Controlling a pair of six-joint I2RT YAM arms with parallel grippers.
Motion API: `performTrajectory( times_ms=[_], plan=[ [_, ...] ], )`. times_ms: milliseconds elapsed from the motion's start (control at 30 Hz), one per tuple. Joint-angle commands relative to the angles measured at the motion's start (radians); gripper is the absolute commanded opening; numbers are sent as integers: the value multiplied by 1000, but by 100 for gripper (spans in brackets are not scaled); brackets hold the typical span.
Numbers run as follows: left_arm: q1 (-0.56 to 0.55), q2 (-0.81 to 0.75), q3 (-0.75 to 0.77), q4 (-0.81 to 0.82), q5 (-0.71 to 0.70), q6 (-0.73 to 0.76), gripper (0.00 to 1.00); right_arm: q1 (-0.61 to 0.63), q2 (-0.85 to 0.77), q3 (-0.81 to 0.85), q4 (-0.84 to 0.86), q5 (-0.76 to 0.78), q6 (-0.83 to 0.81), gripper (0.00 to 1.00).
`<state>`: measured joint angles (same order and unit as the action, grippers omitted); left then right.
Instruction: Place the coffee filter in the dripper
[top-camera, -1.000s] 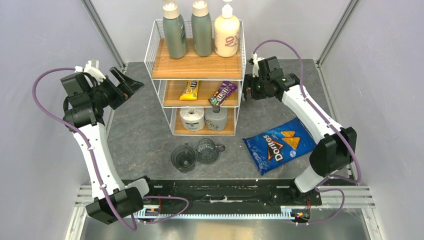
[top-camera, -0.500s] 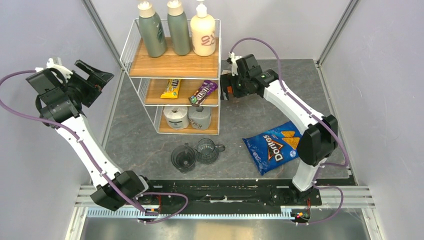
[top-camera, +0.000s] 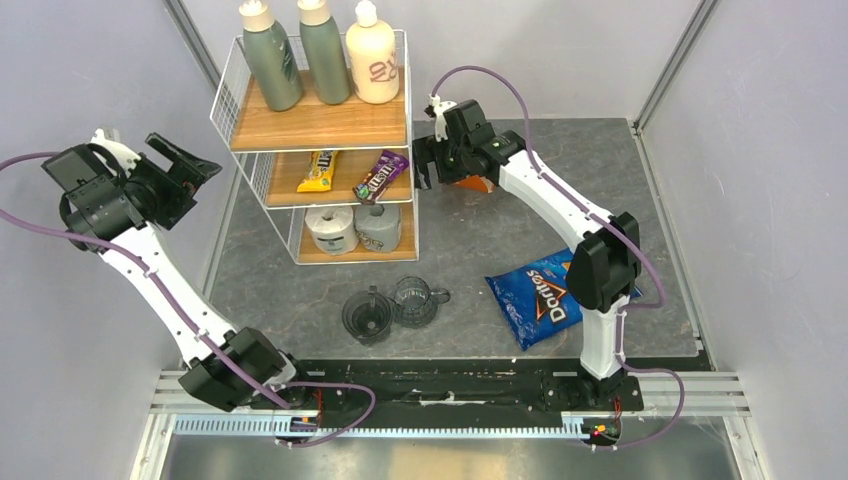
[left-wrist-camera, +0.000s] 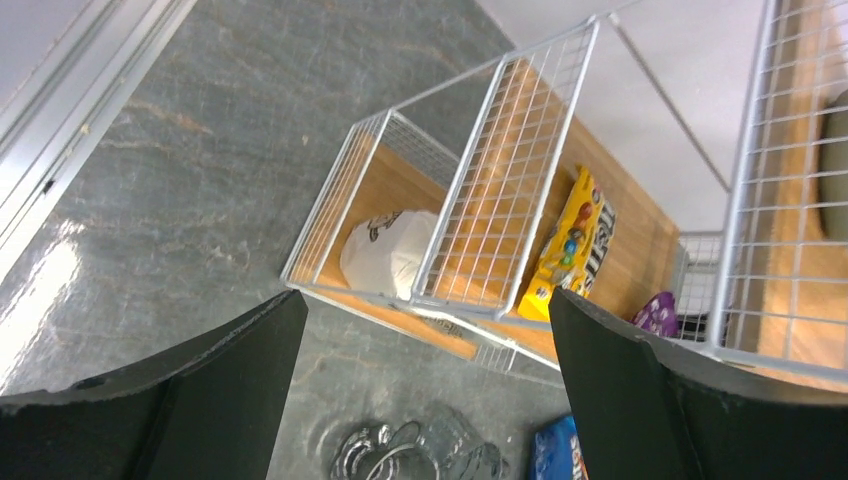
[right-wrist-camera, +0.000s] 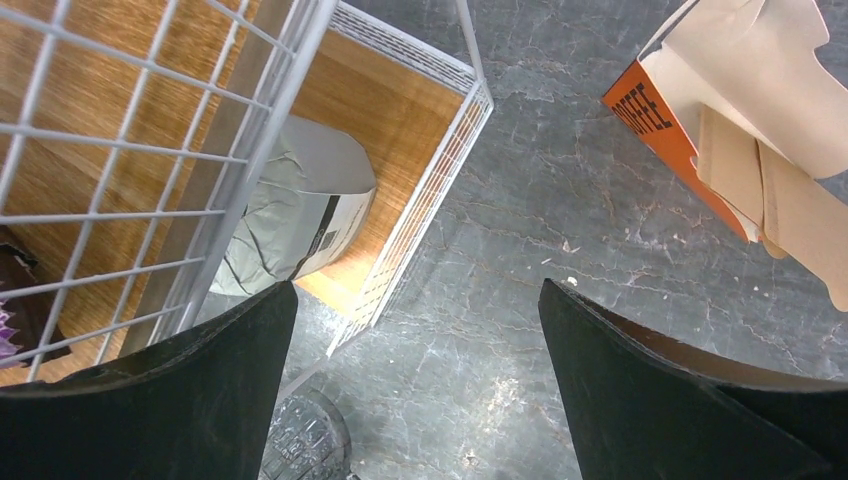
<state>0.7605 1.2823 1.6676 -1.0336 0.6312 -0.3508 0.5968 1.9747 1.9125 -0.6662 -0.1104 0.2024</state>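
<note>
Note tan coffee filter (right-wrist-camera: 800, 215) poking from packet (right-wrist-camera: 660, 120) on desk (right-wrist-camera: 560, 230), near right pincer (right-wrist-camera: 418, 300), spread wide, empty; left pincer (left-wrist-camera: 428, 300) likewise. Dripper (top-camera: 367, 316) well apart, near front. Likely thin, floppy: pinch exposed edge gently.

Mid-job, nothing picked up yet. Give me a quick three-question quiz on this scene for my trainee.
1. True or false: the right gripper is open and empty.
2. Which tier of the wire rack holds the candy packs? A top, B middle, C bottom.
3. What stands right beside the dripper?
Key: 1 true; 2 B; 3 the glass mug.
</note>
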Motion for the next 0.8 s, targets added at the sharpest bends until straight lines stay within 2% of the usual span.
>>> performTrajectory(
  times_ms=[0,133,267,433,467,567,700,767],
  plan=[
    [9,29,68,-141,-18,180,100,30,-20,32,82,-28,-21,99],
    [16,52,75,-278,-76,339,99,-2,-126,-81,74,-56,-52,99],
    [19,41,56,-375,-112,529,95,-28,-264,-203,45,-78,-95,99],
    [29,1,5,-491,-83,700,82,-32,-439,-383,46,-161,-112,99],
    [31,-7,-1,-517,-68,724,78,-33,-462,-407,56,-194,-102,94],
    [36,-9,4,-608,-2,808,68,-31,-525,-471,74,-326,-60,86],
    [37,-53,-31,-617,-12,842,53,-10,-570,-529,127,-466,-4,68],
    [37,-76,-46,-617,-8,857,33,16,-574,-542,141,-468,17,60]
  ],
)
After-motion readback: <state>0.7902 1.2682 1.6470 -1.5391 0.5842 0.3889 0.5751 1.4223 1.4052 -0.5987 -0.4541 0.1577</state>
